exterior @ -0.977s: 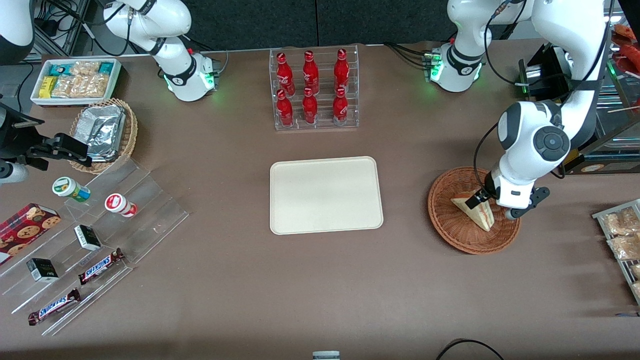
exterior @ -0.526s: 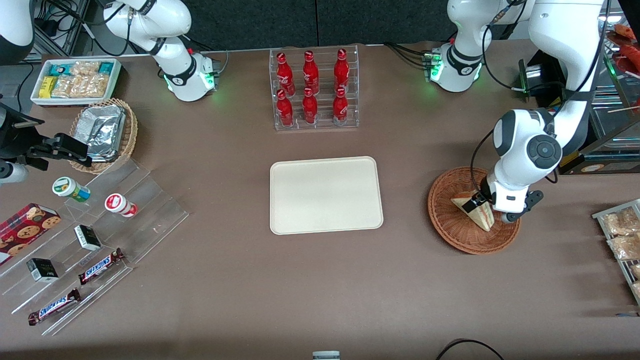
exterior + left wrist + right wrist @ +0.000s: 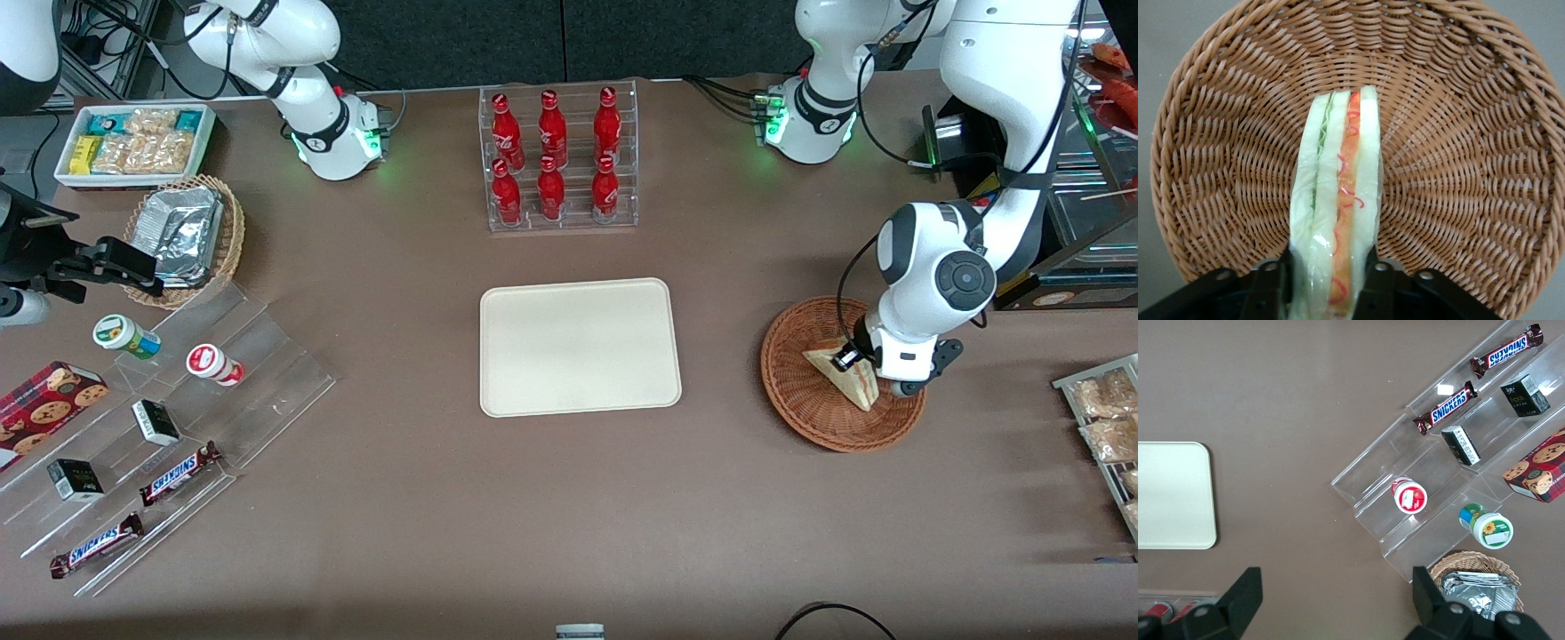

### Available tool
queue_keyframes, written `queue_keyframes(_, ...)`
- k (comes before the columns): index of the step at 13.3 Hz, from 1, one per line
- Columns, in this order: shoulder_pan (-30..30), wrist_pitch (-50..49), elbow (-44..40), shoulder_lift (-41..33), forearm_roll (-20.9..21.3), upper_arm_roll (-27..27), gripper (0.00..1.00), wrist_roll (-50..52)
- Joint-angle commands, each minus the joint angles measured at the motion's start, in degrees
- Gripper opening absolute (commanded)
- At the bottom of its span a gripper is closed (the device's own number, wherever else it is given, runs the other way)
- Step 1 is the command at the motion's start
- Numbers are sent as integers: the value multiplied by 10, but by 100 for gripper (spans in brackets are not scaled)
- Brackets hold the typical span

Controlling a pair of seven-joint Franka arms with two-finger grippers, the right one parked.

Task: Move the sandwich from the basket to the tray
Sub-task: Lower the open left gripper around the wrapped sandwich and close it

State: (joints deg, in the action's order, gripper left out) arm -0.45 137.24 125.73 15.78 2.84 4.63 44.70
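Observation:
The sandwich point(image 3: 845, 378), a pale wedge with red-orange and green filling, stands on edge in the reddish-brown wicker basket point(image 3: 800, 400) toward the working arm's end of the table. My left gripper point(image 3: 852, 360) is down in the basket, its jaws on either side of the sandwich and pressed against it. In the left wrist view the sandwich point(image 3: 1338, 200) runs between the black fingers point(image 3: 1268, 290) over the basket weave point(image 3: 1471, 167). The cream tray point(image 3: 580, 347) lies empty at the table's middle, apart from the basket.
A clear rack of red bottles point(image 3: 557, 158) stands farther from the front camera than the tray. A metal rack of snack bags point(image 3: 1107, 427) sits at the table edge beside the basket. Clear steps with snacks point(image 3: 151, 427) and a tan basket of foil packs point(image 3: 187, 236) lie toward the parked arm's end.
The left arm has lowered and shifted slightly over the basket, and the gripper has settled around the sandwich. The sandwich has stayed in the basket.

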Motion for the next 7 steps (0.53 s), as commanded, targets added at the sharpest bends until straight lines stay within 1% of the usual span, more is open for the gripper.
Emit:
queue_keyframes(1,-3,-53,-26,-5,9,2,0,14)
queue_keyframes(3,-9,-104,-55,-13,9,4,0,13)
queue_keyframes(7,-72,-196,-127,-13,8,4,0,12)
